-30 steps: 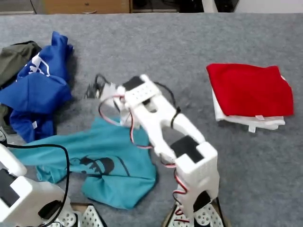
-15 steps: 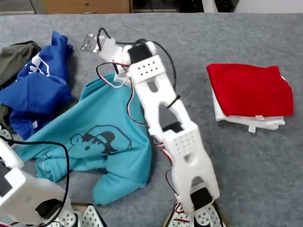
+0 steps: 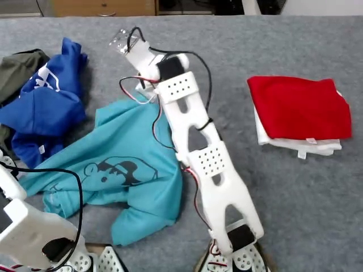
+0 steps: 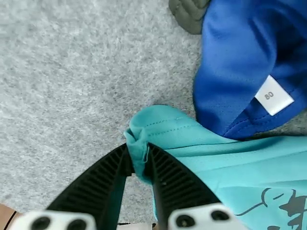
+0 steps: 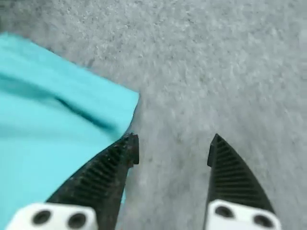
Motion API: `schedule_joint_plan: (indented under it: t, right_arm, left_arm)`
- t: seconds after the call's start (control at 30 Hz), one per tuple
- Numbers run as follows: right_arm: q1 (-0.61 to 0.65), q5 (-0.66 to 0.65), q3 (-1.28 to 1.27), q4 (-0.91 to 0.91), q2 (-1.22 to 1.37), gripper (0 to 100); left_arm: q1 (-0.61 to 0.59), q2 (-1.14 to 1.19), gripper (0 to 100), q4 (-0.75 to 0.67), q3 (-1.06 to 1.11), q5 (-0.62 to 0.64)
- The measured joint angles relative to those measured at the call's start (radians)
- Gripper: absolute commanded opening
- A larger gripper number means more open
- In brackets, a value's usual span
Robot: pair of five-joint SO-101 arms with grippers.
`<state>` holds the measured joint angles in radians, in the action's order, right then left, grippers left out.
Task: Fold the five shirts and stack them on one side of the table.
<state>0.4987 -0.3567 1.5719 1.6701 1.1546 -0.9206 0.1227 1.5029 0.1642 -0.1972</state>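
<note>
Right end effector lifted off teal shirt; long axis diagonal.

One teal shirt, one blue, one olive, one red, one white; two arms.

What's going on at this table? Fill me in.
Two robot arms are working on a teal shirt spread loosely on the gray table. The left gripper is shut on a bunched corner of it. The right gripper is open over the table beside the shirt's edge. A folded red shirt lies on a folded white shirt at one side. A blue shirt and an olive shirt lie crumpled at the other side, not yet folded.
</note>
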Motion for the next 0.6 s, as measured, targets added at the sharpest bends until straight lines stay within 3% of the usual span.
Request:
schedule_joint_plan:
  t: [0.17,0.4,0.6]
  right_arm:
    - [0.000,-0.041,0.000,0.087,0.000,0.0]
    - [0.018,-0.091,-0.201,0.091,0.054,0.3]
    - [0.034,-0.106,-0.112,0.094,0.064,0.5]
  left_arm:
    - [0.000,0.000,2,0.000,0.000,0.000]
    - [0.000,0.000,2,0.000,0.000,0.000]
    - [0.000,0.000,2,0.000,0.000,-0.021]
